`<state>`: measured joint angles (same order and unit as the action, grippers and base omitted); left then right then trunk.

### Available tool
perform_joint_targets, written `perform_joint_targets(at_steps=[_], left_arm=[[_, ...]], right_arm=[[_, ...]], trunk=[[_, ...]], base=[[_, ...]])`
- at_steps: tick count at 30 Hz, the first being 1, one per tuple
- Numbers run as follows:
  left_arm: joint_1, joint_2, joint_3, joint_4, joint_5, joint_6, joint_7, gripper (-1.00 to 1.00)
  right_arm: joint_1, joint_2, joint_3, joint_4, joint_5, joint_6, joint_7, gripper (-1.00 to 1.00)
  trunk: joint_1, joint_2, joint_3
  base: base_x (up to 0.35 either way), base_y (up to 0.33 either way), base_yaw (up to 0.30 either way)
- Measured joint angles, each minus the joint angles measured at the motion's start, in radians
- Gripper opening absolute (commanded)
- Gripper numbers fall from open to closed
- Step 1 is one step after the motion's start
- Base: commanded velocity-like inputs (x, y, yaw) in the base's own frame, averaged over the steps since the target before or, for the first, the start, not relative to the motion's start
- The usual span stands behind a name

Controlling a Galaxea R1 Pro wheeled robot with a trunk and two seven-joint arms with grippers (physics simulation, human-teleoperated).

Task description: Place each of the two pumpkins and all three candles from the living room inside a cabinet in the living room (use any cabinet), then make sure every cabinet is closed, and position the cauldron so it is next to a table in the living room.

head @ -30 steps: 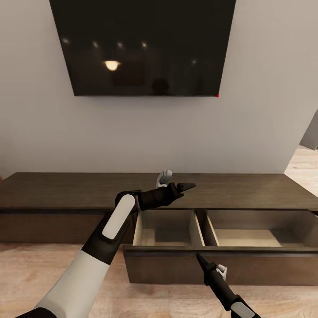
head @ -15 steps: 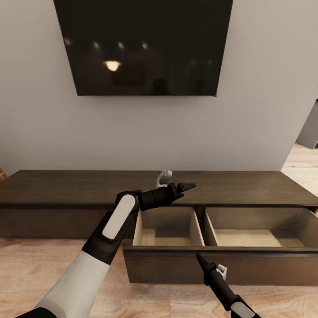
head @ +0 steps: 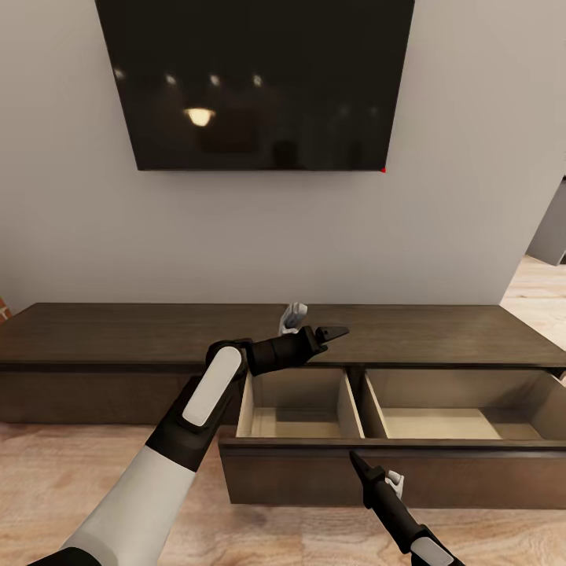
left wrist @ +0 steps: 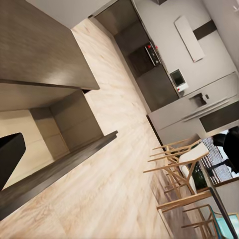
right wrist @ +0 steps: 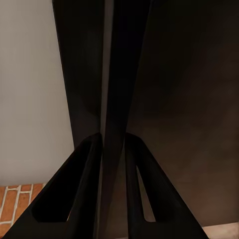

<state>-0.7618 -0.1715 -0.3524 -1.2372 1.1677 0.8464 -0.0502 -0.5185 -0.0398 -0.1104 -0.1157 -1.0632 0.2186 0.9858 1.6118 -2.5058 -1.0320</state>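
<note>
The long low dark-brown cabinet (head: 118,334) runs along the wall. Its drawer (head: 314,472) is pulled out, and both pale beige compartments (head: 295,409) are empty. My left gripper (head: 330,332) hovers open above the drawer's back left corner, over the cabinet top, with nothing in it. One of its fingers (left wrist: 9,154) shows over the drawer (left wrist: 55,124) in the left wrist view. My right gripper (head: 355,457) is low, just before the drawer front, its fingers (right wrist: 112,99) a little apart, closed on the front's edge. The pumpkins, candles, cauldron and table are out of view.
A large black TV (head: 255,79) hangs on the grey wall above the cabinet. Pale wood floor (head: 79,487) lies before it. At the right the room opens to another area (head: 542,299). The left wrist view shows wooden chairs (left wrist: 179,169) and kitchen units (left wrist: 149,55) far off.
A second ago the whole picture shifted slightly, so the camera moved. Both arms and the open drawer hold the same pose.
</note>
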Motion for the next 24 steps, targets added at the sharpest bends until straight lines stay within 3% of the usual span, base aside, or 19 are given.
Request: perform_joint_targets(at_steps=[7, 10, 24], left_arm=[[0.000, 0.000, -0.001, 0.000, 0.000, 0.000, 0.000, 1.00], [0.000, 0.000, -0.001, 0.000, 0.000, 0.000, 0.000, 1.00], [0.000, 0.000, -0.001, 0.000, 0.000, 0.000, 0.000, 1.00]], right_arm=[[0.000, 0.000, 0.000, 0.000, 0.001, -0.001, 0.000, -1.00], [-0.021, 0.000, 0.001, 0.004, 0.009, -0.009, -0.033, -1.00], [-0.028, 0.000, 0.001, 0.003, 0.009, -0.007, -0.049, -1.00]], trunk=[[0.000, 0.000, 0.000], [0.001, 0.000, 0.000], [0.000, 0.000, 0.000]], base=[[-0.169, 0.000, 0.000], [-0.128, 0.000, 0.000], [-0.010, 0.000, 0.000]])
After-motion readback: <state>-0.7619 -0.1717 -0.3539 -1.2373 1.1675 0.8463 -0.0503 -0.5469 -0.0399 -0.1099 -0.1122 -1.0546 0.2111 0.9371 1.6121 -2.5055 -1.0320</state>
